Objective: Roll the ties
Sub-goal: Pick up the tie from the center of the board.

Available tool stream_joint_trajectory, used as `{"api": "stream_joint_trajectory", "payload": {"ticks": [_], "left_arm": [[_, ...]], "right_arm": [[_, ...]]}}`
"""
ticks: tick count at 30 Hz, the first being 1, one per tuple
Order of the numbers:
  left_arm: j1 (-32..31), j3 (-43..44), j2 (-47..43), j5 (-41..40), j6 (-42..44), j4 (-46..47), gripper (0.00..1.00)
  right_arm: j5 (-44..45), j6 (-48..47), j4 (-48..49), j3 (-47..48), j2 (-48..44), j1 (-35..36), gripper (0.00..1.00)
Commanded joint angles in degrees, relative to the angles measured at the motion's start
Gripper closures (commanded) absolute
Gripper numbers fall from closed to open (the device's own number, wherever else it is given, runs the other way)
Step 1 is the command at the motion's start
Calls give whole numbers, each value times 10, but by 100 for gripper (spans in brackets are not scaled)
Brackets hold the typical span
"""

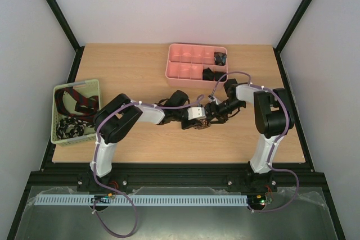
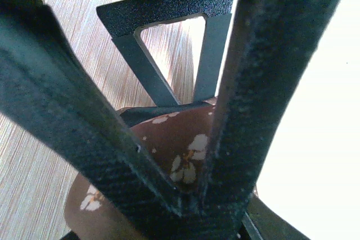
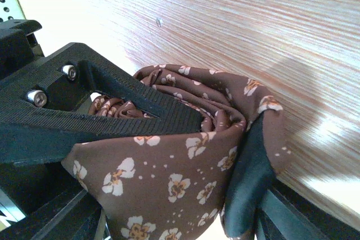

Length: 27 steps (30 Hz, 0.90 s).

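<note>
brown tie at middle of desk, half coiled. left gripper pinched narrow on flat tail. right gripper wider, straddling coil, touching both sides. Looks light, limp, slick; coil likely unwinds. Grip across coil flanks, tail taut.

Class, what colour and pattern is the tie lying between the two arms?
The tie is brown with small pale flowers; best seen in the right wrist view.
</note>
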Motion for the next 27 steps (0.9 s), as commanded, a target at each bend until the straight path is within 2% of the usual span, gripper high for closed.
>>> {"api": "stream_joint_trajectory", "payload": {"ticks": [1, 4, 7, 9, 15, 18, 20, 21, 27], "left_arm": [[-8, -35, 44, -35, 15, -99, 68], [-8, -38, 42, -35, 16, -98, 68], [-8, -41, 41, -35, 16, -95, 68], [-8, -41, 41, -34, 16, -94, 68], [-7, -41, 42, -33, 17, -91, 68], [-6, -41, 41, -33, 17, -90, 67], [-5, -41, 41, -33, 14, -87, 62], [-3, -41, 39, -30, 9, -85, 58], [6, -60, 1, -16, -31, -30, 25]], "right_arm": [[11, 33, 44, 0, -8, 2, 28], [-3, 35, 43, 5, -7, 2, 22], [-5, 35, 41, 5, -7, -1, 22], [-7, 38, 42, 7, -5, -3, 26], [-2, 35, 36, 8, 0, -9, 60], [8, 31, 34, 7, -2, -10, 81], [11, 27, 33, 5, -5, -10, 95], [11, 26, 33, 4, -5, -10, 98], [5, 18, 34, -13, -19, -10, 99]]}}
